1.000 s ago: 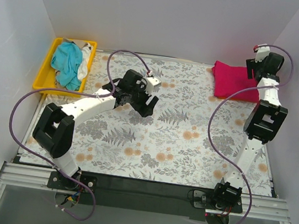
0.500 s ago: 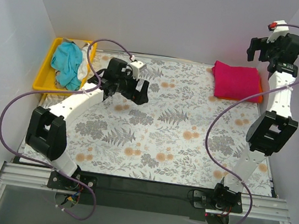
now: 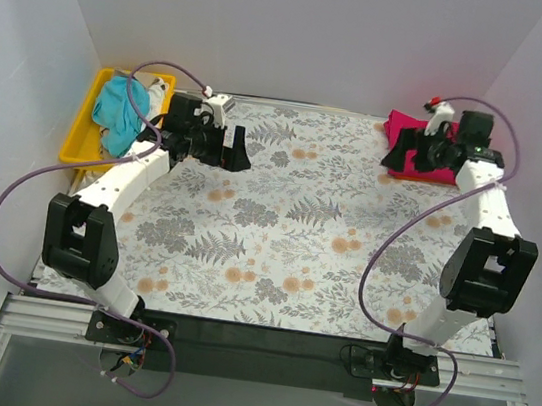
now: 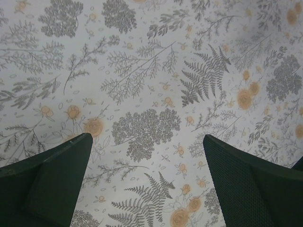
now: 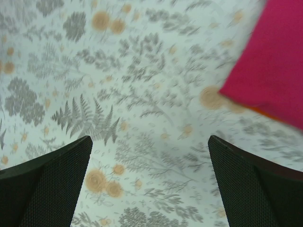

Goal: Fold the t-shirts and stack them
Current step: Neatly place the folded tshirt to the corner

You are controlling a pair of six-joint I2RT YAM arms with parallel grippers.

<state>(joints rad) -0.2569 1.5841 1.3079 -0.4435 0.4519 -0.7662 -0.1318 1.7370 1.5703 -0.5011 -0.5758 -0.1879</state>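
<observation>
Your folded magenta t-shirt [image 5: 272, 61] lies at the desk's far right corner. The teal t-shirt [image 3: 117, 111] sits bunched in the yellow tray [image 3: 79, 131] at the far left corner. Your right gripper [image 5: 149, 161] hovers beside the magenta one, and your left gripper [image 4: 147, 156] is near the tray. Both are spread wide and hold nothing.

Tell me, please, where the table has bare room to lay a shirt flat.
The floral table is bare across its middle and near half, from the left gripper and right gripper to the arm bases. Crowded: the far right corner under the magenta shirt, and the yellow tray far left.
</observation>
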